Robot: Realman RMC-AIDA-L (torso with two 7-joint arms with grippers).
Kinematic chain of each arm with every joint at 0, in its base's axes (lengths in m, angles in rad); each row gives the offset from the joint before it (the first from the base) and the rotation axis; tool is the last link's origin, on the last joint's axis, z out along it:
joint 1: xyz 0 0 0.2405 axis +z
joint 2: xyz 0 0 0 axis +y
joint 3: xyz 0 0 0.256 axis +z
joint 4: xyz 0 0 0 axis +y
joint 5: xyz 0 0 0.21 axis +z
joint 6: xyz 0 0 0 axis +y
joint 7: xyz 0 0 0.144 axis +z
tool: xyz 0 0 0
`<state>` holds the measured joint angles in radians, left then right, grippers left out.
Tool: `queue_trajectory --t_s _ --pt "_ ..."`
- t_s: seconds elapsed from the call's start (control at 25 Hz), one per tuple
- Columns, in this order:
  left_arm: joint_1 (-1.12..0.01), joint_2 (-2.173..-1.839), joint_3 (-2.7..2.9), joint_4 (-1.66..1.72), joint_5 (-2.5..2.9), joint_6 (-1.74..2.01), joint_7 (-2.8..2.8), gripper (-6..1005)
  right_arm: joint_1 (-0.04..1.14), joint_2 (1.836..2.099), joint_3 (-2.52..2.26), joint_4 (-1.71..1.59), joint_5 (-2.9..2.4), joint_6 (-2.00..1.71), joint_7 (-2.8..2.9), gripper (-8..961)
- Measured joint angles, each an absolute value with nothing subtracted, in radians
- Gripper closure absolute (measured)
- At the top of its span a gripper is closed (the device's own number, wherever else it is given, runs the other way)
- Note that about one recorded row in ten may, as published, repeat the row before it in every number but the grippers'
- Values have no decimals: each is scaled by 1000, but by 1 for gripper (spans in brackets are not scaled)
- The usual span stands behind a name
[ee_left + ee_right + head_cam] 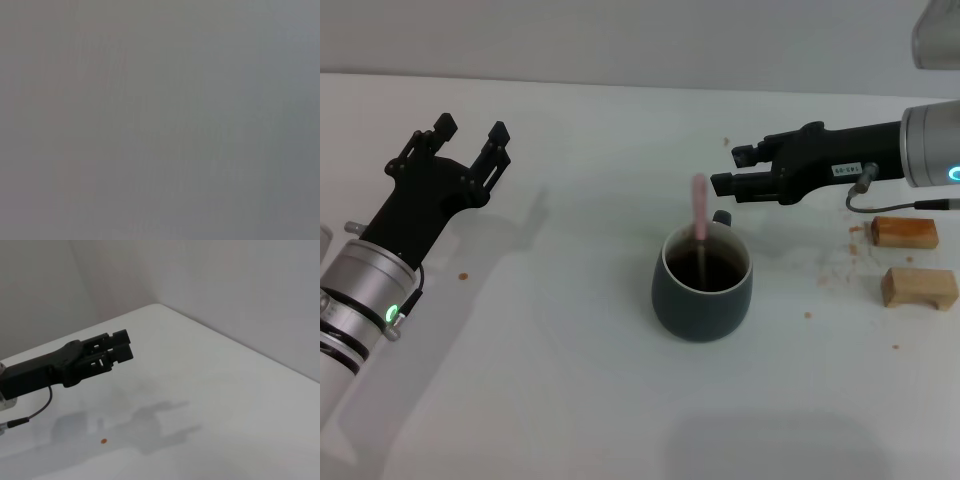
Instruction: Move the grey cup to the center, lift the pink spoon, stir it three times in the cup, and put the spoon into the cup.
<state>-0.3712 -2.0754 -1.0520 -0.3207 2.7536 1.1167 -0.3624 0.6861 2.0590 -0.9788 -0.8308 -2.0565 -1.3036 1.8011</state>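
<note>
One grey cup [703, 292] stands mid-tabletop [570, 380], one pink spoon [700, 215] upright in its dark liquid. Two wooden blocks [905, 233] lie right. The right pincer [730, 170] hovers nearby, parted and empty; the left pincer [472, 137] hangs wide.

Pink spoon [701, 222] bowl hidden in grey cup [703, 283]; left wrist view wholly blank grey.

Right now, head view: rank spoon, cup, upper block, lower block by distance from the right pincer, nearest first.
1. Spoon, just left of the right pincer.
2. Cup, below it.
3. Upper block, far right.
4. Lower block, right, nearer the camera.
</note>
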Motion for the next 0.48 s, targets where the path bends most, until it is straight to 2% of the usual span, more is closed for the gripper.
queue_trajectory --t_s 0.4,0.48 --pt "-370 -2075 -1054 -322 2754 1127 -363 316 637 2066 -969 -889 -2032 -1274 1798 297" --pt "-370 -2074 -1055 -322 2754 1130 -363 316 615 2068 -952 -907 -2005 -1265 1793 297"
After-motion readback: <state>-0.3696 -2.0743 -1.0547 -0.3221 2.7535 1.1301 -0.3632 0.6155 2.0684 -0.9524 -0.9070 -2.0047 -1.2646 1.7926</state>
